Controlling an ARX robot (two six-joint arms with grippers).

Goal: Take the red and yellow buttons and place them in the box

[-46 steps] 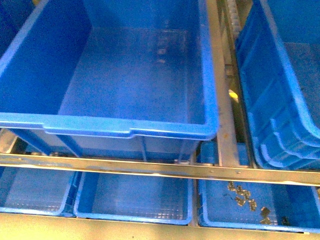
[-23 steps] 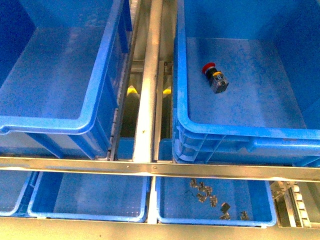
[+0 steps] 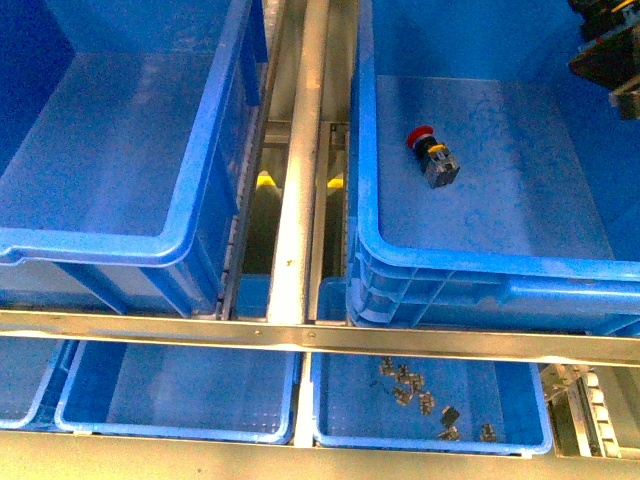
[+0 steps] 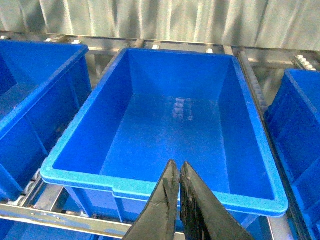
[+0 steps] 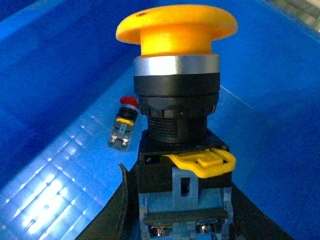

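A: Checking edges and free room first. Seeing the box [image 3: 372,240] at front right, thick doubled rim; floor mostly bare, walls well apart from the red button [image 3: 430,155] lying on its side on the floor (cap toward the far left wall).

B: Noting the right gripper [image 5: 177,220] pinching a yellow button [image 5: 177,100] by its black-and-grey body, cap pointing away from the wrist. Hanging over the box interior, with the red button lying on the floor beyond it. In the front view, only a dark bit of the arm [image 3: 605,50] showing at the upper right edge.

A: Left gripper [image 4: 178,172]: fingers pressed together, nothing between them, hovering above the near rim of the other large bin [image 4: 165,190] (inside bare).

B: Counting: one red button, one yellow button, two large bins in the front view. Below the metal rail [image 3: 320,335], three shallow trays partly showing; one tray [image 3: 330,435] holding several small metal parts [image 3: 405,385], number hard to tell.
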